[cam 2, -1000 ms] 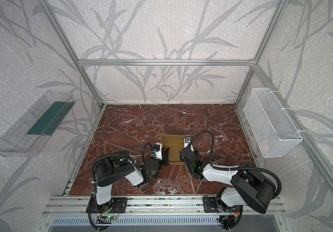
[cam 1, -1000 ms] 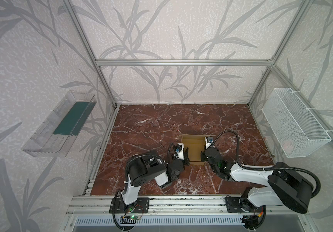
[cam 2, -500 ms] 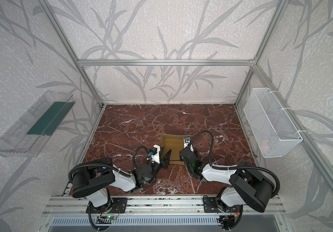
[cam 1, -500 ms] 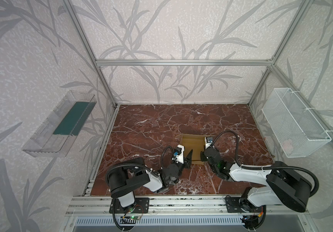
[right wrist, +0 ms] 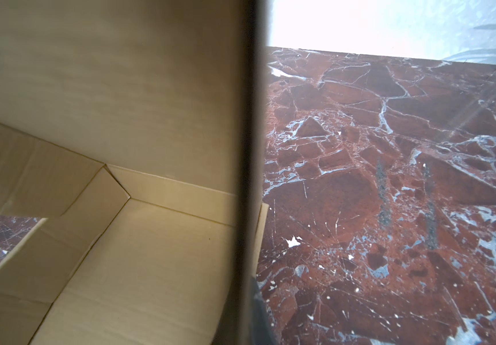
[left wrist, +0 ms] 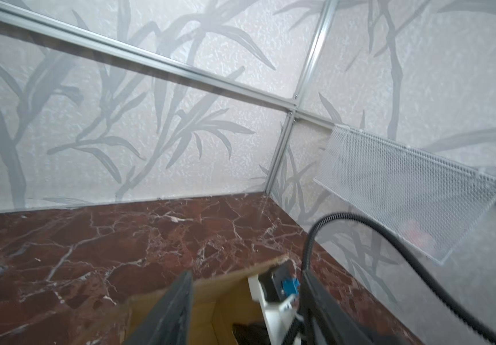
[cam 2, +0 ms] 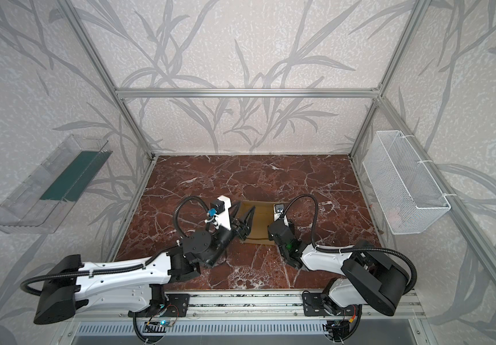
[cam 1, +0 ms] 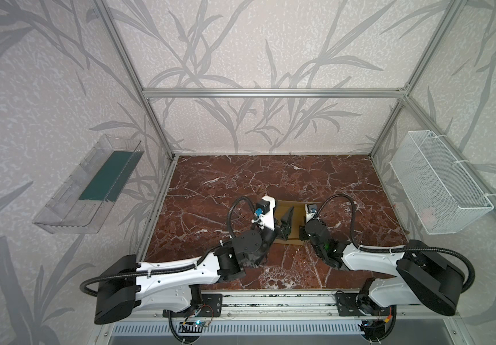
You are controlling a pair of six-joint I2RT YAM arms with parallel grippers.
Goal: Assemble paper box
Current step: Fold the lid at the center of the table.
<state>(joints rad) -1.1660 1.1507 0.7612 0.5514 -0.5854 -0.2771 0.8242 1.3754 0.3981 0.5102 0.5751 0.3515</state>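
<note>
Sitting near the middle of the desk's [cam 1: 240, 179] front edge, the cardboard box [cam 1: 298, 215] has walls partly raised; left gripper [cam 1: 286, 224] jaws apart over its left side, right gripper [cam 1: 302, 234] jaws together at its right wall.

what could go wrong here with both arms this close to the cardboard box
The left hand is open at the paper box, gripping nothing, so a raised wall may spring back down. The right hand is shut at the box's other side; a push there could slide the light box across the smooth table. The two hands are close and might collide.
</note>
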